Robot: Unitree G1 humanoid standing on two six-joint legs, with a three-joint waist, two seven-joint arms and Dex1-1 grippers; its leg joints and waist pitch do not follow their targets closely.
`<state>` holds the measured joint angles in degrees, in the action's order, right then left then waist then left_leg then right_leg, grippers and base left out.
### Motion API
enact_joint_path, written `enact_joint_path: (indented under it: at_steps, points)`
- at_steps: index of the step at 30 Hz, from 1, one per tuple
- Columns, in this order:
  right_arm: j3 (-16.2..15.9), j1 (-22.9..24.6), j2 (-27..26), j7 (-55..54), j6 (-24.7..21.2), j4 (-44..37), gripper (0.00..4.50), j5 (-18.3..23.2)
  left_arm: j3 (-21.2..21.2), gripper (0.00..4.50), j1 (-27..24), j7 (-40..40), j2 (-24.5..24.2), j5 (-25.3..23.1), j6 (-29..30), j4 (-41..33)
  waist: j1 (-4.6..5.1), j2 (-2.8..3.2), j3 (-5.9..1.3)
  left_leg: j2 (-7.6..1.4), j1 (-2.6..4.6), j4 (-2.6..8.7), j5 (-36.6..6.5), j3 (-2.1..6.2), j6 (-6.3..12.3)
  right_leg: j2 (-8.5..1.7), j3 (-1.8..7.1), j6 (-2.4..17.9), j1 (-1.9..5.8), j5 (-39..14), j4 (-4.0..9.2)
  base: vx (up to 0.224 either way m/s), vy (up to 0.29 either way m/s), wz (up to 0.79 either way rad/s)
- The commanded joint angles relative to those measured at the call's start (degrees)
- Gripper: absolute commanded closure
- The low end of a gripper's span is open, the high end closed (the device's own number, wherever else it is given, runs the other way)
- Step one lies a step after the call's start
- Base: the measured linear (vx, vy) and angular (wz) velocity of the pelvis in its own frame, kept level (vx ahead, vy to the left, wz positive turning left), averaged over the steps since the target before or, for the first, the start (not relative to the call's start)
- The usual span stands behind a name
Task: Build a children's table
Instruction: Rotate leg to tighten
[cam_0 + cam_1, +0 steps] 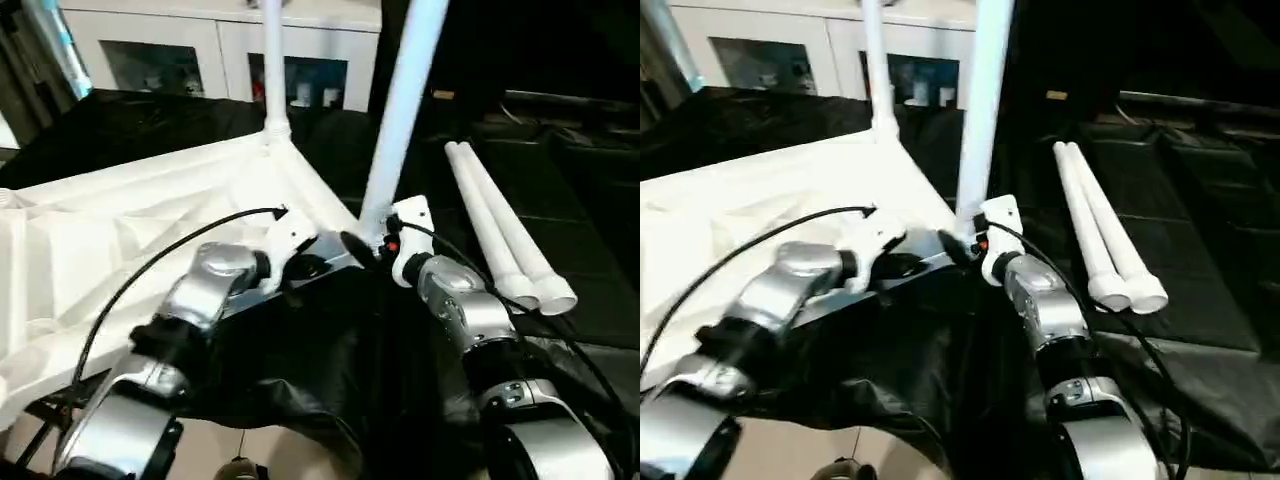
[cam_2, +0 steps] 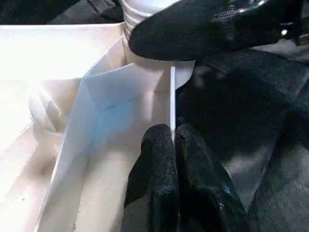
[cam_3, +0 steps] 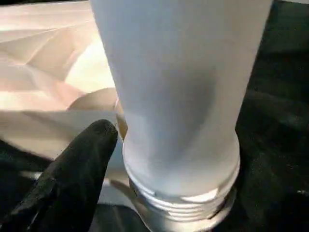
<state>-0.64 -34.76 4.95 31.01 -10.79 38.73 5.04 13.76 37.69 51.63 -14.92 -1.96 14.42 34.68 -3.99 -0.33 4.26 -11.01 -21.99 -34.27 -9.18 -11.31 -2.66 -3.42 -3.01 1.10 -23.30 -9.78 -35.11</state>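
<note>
Right now the upside-down tabletop (image 1: 120,240) lies on black cloth, its near-corner leg (image 1: 400,110) standing upright directly ahead of the right gripper (image 1: 362,245), fingers spread beside its threaded base, while the left gripper (image 2: 173,145), pinched on the tabletop's rim, steadies it.

upright leg (image 1: 400,120) blocks right pincer (image 1: 362,246), spare legs (image 1: 505,235) lie aside

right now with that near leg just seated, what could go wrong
1. The near leg leans in its corner socket and its threads show in the right wrist view; the right claw stands open beside its base, so the leg may tip or pop out.
2. The left claw pinches only the thin rim of the top, so that grip may slip.
3. Two loose legs lie on the cloth and could roll.
</note>
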Motion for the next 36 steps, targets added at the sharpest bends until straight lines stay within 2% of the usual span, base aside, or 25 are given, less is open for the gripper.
enact_joint_path:
  at_steps: [1,4,6,10,11,16,19,23,29,34,35,36]
  points:
    - [-3.67,1.05,-0.57,5.31,-1.27,-1.13,0.62,1.01,1.07,4.5,-0.06,3.93,1.18,2.8,-3.37,-3.64,-0.23,-0.37,-4.78,-2.29,1.34,3.87,-11.97,1.24,1.29,-4.89,2.65,11.35,2.84,-13.08,4.22,0.0,0.0,0.0]
    - [-5.23,3.0,3.45,13.06,-2.27,-5.53,0.62,1.75,1.55,4.5,-1.6,7.74,-1.08,3.29,-4.37,-5.21,-0.35,-0.6,-4.71,-2.36,1.27,3.9,-11.6,1.25,1.62,-4.88,2.62,11.35,2.95,-12.91,4.14,0.0,0.0,0.0]
    - [-5.81,4.09,5.73,16.25,-1.58,-7.6,0.62,1.75,1.63,4.5,-2.29,9.53,-2.25,3.6,-5.29,-5.82,-0.49,-0.52,-4.63,-2.39,1.34,3.86,-11.98,1.14,1.87,-4.85,2.7,11.09,2.73,-13.6,4.27,0.0,0.0,0.0]
    - [-6.07,5.03,7.74,20.09,-2.46,-9.81,0.62,2.71,2.15,4.5,-3.23,12.16,-3.77,3.81,-5.26,-7.08,-0.95,-0.54,-4.52,-2.5,1.49,3.91,-13.03,1.16,1.26,-4.95,2.73,10.61,2.5,-16.66,4.47,0.0,0.0,0.0]
    - [-6.17,5.2,8.28,20.94,-2.63,-10.36,0.62,2.91,2.19,4.5,-3.5,12.76,-4.17,3.93,-5.01,-7.47,-1.1,-0.38,-4.59,-2.51,1.58,3.92,-12.98,1.2,1.12,-4.87,2.7,10.48,2.47,-16.53,4.42,0.0,0.0,0.0]
    - [-7.17,6.34,10.62,26.07,-4.79,-13.75,0.62,4.41,2.63,4.5,-5.34,17.66,-6.37,5.17,-3.09,-10.62,-1.17,-0.43,-4.62,-2.54,1.45,3.9,-12.51,1.12,1.5,-4.79,2.64,11.24,2.46,-14.81,4.19,0.0,0.0,0.0]
    - [-8.51,6.82,11.6,28.19,-5.27,-14.75,0.97,4.37,3.61,4.5,-6.53,20.68,-7.98,5.59,-1.93,-12.47,-1.29,-0.4,-4.57,-2.58,1.53,4.01,-13.31,1.23,0.92,-4.81,2.62,10.87,2.37,-16.56,4.25,0.0,0.0,0.0]
    - [-8.66,7.07,11.75,28.7,-5.81,-15.29,1.21,4.38,3.67,4.5,-6.89,21.09,-8.32,5.73,-1.4,-13.14,-1.23,-0.45,-4.49,-2.53,1.59,4.04,-13.94,1.24,0.53,-4.83,2.65,10.67,2.25,-17.53,4.41,0.0,0.0,0.0]
    - [-9.34,7.42,11.75,28.88,-6.68,-15.64,1.63,4.46,3.24,4.5,-6.86,19.66,-8.19,5.1,-1.48,-12.71,-1.26,-0.59,-4.55,-2.48,1.53,4.01,-13.52,1.25,0.48,-4.91,2.69,10.38,2.33,-17.5,4.44,0.0,0.0,0.0]
    - [-7.39,7.24,7.55,17.69,-5.36,-11.56,1.73,1.87,0.83,4.5,-4.0,10.66,-4.21,4.11,-1.06,-8.38,-1.03,-0.61,-4.42,-2.28,1.75,3.98,-14.44,1.23,-0.33,-4.87,2.7,9.88,2.02,-19.61,4.78,0.0,0.0,0.0]
    - [-6.51,6.75,6.36,14.49,-5.7,-10.08,1.73,1.49,0.41,4.5,-3.16,8.15,-3.25,3.58,-0.47,-7.25,-0.92,-0.63,-4.48,-2.35,1.61,4.11,-14.49,1.44,-0.7,-4.99,2.63,9.74,2.25,-20.04,4.69,0.0,0.0,0.0]
    - [-5.53,6.2,4.89,10.92,-6.03,-8.47,1.75,1.25,-0.15,4.5,-1.92,4.94,-1.96,2.95,0.55,-5.55,-0.65,-0.76,-4.41,-2.32,1.55,4.15,-14.39,1.33,-0.86,-4.83,2.68,9.68,2.11,-20.01,4.73,0.0,0.0,0.0]
